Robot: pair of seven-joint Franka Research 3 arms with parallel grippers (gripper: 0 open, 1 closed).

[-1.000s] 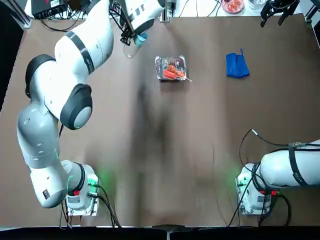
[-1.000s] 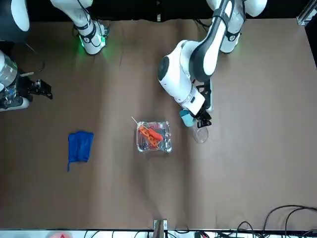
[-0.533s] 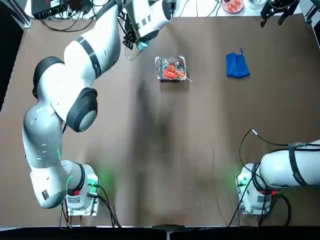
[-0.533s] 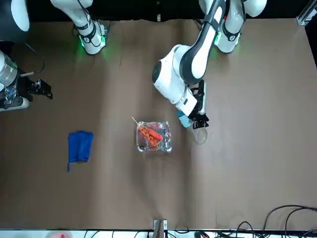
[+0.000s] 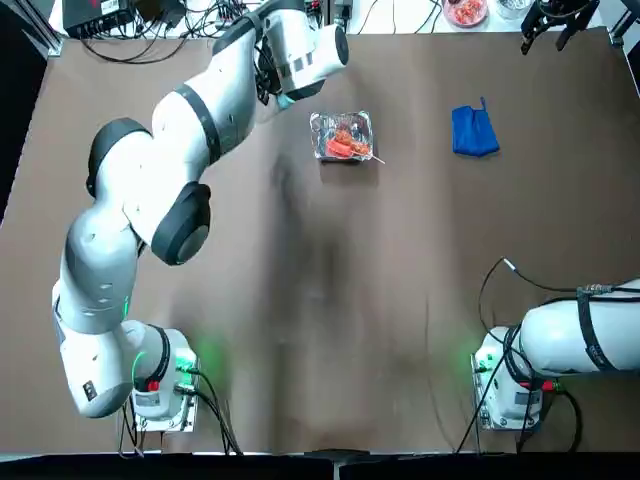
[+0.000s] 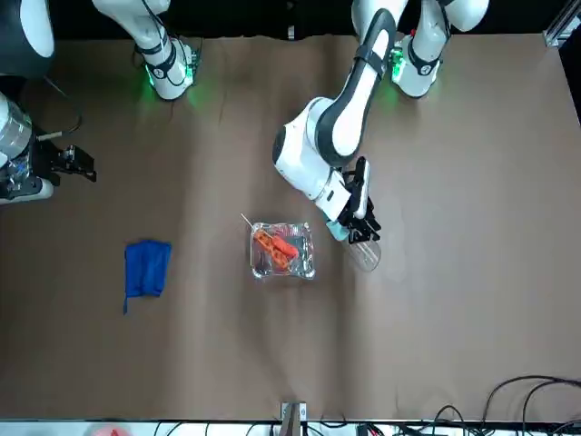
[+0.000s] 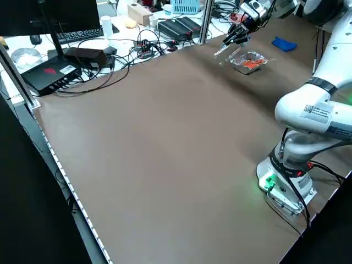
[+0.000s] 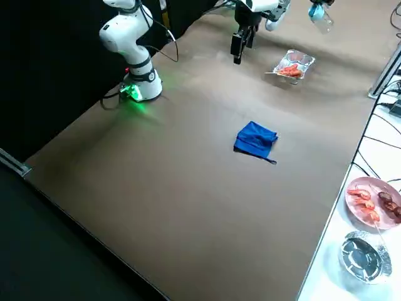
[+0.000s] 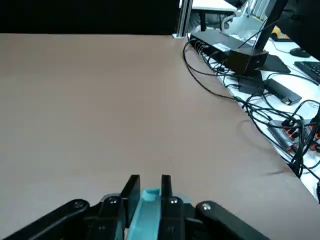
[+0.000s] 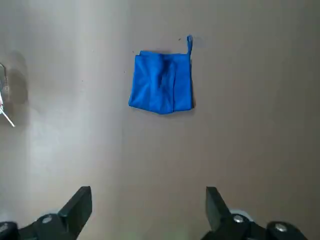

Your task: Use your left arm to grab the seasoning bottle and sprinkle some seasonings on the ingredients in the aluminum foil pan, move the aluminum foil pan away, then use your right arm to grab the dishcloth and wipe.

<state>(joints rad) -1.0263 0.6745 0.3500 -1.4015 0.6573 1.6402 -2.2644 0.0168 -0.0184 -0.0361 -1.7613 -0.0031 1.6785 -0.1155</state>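
Note:
My left gripper is shut on the seasoning bottle, a clear bottle held by its light-blue cap and tilted above the table, just beside the aluminum foil pan. In the top view the cap shows left of the pan. The orange-red ingredients with a thin stick lie in the pan. The blue dishcloth lies flat to the pan's right. My right gripper hangs open high above the dishcloth, off to its side at the far right corner.
Behind the table's far edge are cables, black boxes and a blue basket. A pink plate of food and a metal bowl sit on the white surface past the far edge. Both arm bases stand at the near edge.
My left arm has barely moved the bottle toward the pan, leaving most of the gap. The right arm, pan and dishcloth have not moved.

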